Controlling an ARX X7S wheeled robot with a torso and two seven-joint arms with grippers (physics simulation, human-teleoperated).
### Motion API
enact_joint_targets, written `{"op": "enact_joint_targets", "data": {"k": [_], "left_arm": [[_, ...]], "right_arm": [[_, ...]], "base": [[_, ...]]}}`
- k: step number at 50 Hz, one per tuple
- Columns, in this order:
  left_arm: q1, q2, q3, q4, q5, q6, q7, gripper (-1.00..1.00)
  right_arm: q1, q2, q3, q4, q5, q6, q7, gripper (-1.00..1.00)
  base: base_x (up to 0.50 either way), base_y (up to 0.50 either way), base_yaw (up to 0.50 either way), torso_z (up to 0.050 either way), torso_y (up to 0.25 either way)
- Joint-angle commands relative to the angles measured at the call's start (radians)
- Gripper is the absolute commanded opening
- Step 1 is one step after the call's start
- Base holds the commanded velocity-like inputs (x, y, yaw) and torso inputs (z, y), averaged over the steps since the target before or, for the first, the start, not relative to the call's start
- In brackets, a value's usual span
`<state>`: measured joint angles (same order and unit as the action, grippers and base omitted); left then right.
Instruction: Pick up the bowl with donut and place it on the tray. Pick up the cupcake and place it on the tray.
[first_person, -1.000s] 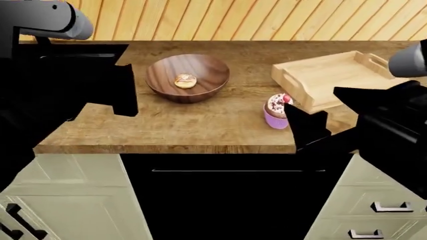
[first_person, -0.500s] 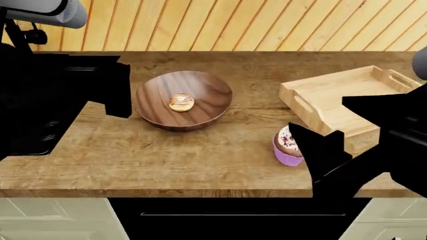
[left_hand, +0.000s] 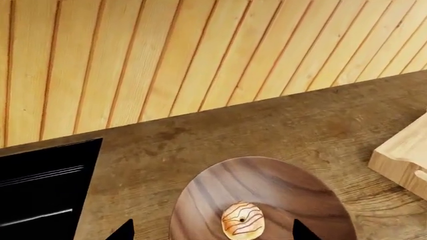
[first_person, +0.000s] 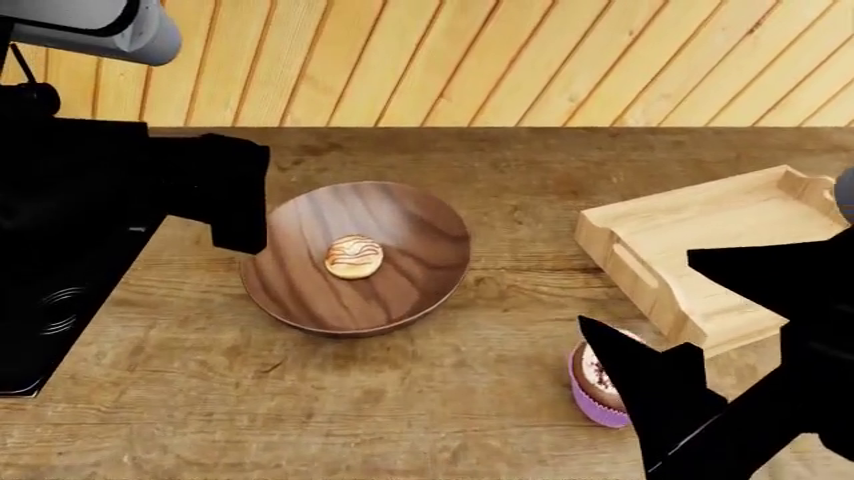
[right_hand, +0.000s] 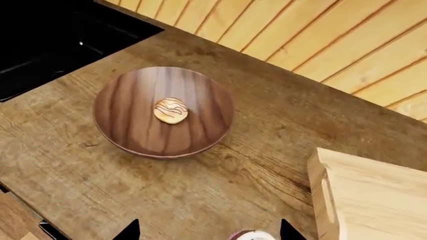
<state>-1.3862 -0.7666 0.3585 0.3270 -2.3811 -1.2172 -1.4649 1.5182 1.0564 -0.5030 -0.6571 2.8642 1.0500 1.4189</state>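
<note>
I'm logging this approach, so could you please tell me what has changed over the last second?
The head view has closed in on the counter; its front edge and the cabinets have left the frame. The left pincer now sits by the bowl. Bowl, donut, cupcake and tray lie unmoved; nothing grasped.

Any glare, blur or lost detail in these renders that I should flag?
Head view: sharp, evenly lit, but both arms render flat black, the right one hiding much of the purple-wrapped cupcake. Left wrist view: crisp grain on the dark walnut wooden bowl, no glare; only the black tips of the fingers show. Right wrist view: soft shadow under the bowl, pale-wood tray cropped.
</note>
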Motion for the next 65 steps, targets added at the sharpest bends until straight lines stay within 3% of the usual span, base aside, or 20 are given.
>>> {"op": "enact_joint_targets", "data": {"k": [1,9,15,22,29,32,37,41,49,56,62,65], "left_arm": [[-0.002,-0.025,0.013,0.015,-0.002,0.021,0.015,1.00],[0.004,-0.044,0.010,0.033,0.001,0.035,0.026,1.00],[0.022,-0.025,-0.009,0.020,0.066,0.006,0.082,1.00],[0.027,-0.017,-0.002,-0.004,0.060,-0.008,0.127,1.00],[0.029,-0.040,0.021,-0.035,0.024,-0.030,0.154,1.00],[-0.010,-0.051,0.064,-0.092,-0.016,-0.057,0.166,1.00],[-0.030,-0.089,0.150,-0.153,-0.226,0.105,0.088,1.00],[-0.060,-0.083,0.197,-0.197,-0.271,0.128,0.060,1.00],[-0.076,-0.090,0.195,-0.230,-0.241,0.113,0.080,1.00],[-0.063,-0.099,0.146,-0.270,-0.049,0.001,0.166,1.00],[-0.028,-0.131,0.146,-0.274,-0.062,0.025,0.166,1.00],[-0.035,-0.150,0.203,-0.281,-0.126,0.030,0.121,1.00]], "right_arm": [[0.021,0.035,-0.078,-0.047,0.056,-0.051,0.037,1.00],[-0.032,0.062,-0.138,-0.069,0.001,-0.073,0.059,1.00],[-0.064,0.071,-0.081,-0.040,-0.085,-0.078,-0.007,1.00],[-0.034,0.089,-0.022,-0.049,-0.059,-0.107,-0.050,1.00],[0.020,0.101,-0.048,-0.057,-0.009,-0.137,0.000,1.00],[0.045,0.105,-0.056,-0.072,0.023,-0.142,0.012,1.00],[0.088,0.122,-0.061,-0.069,0.058,-0.120,0.024,1.00],[0.087,0.133,-0.066,-0.074,0.057,-0.106,0.018,1.00],[0.075,0.159,-0.069,-0.078,0.045,-0.084,0.001,1.00],[0.020,0.199,-0.061,-0.092,-0.003,-0.067,-0.038,1.00],[-0.025,0.225,-0.054,-0.098,-0.045,-0.058,-0.073,1.00],[-0.028,0.226,-0.056,-0.100,-0.049,-0.057,-0.075,1.00]], "base": [[0.00,0.00,0.00,0.000,0.000],[0.00,0.00,0.00,0.000,0.000],[0.00,0.00,0.00,0.000,0.000],[0.36,0.00,0.00,0.000,0.000],[0.07,0.00,0.00,0.000,0.001],[0.00,0.00,0.00,0.000,0.000],[0.00,0.00,0.00,0.000,0.000],[0.00,0.00,0.00,0.000,0.000],[0.00,0.00,0.00,0.000,0.000],[0.00,0.00,0.00,0.000,0.000],[0.00,0.00,0.00,0.000,0.000],[0.00,0.00,0.00,0.000,0.000]]}}
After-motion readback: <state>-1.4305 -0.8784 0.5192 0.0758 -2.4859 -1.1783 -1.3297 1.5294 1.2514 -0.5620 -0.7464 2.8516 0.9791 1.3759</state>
